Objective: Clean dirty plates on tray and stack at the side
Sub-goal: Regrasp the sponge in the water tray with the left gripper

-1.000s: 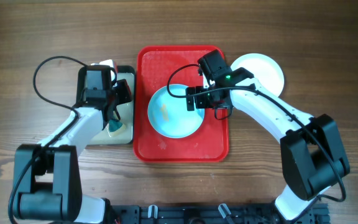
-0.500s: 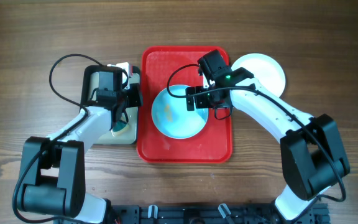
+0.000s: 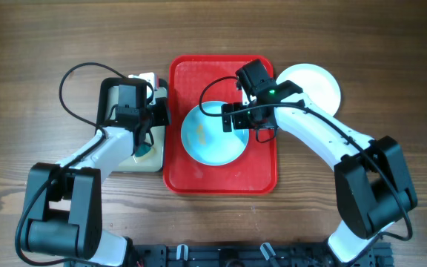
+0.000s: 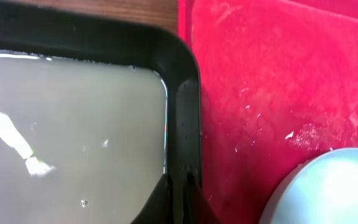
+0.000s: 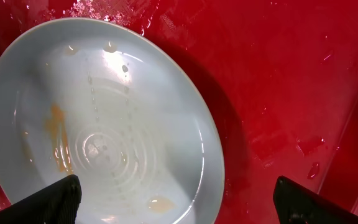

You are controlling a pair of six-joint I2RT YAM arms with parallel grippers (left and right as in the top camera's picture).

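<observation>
The right gripper [image 5: 176,186] hangs with its black fingers [image 5: 48,202] spread wide and nothing between them, low over the plate [image 5: 104,112]. From overhead the right gripper [image 3: 227,119] sits above that plate's right rim. The plate [image 3: 212,135] is round, shallow and glossy, pale aqua, with fine concentric rings pressed into its centre. Orange-brown smears [image 5: 56,127] mark its left half, and a thin film of water with a few beads lies in its well. It rests flat near the middle of the tray [image 5: 278,74], a red plastic rectangle [image 3: 199,179] with rounded corners and a low rim, its finely pebbled floor wet with droplets. Beside the tray's far right corner a white plate [image 3: 313,85] lies on the wooden table [image 3: 50,44], partly under the right arm; whether it touches the tray I cannot tell. The left gripper [image 4: 180,180] has its dark fingers drawn together on the right rim of the basin [image 4: 182,93]. Overhead it [image 3: 158,115] is at the seam between the two. The basin [image 3: 150,165] is black with a smooth, rounded corner, and its right wall lies against the tray's [image 4: 260,74] left edge. It holds cloudy grey-beige water [image 4: 92,124], on which a white streak of reflected light and small pale flecks show. A teal lump [image 3: 141,152] also sits in it, too hidden by the arm to name. The aqua plate's edge [image 4: 328,186] shows just beyond the basin.
</observation>
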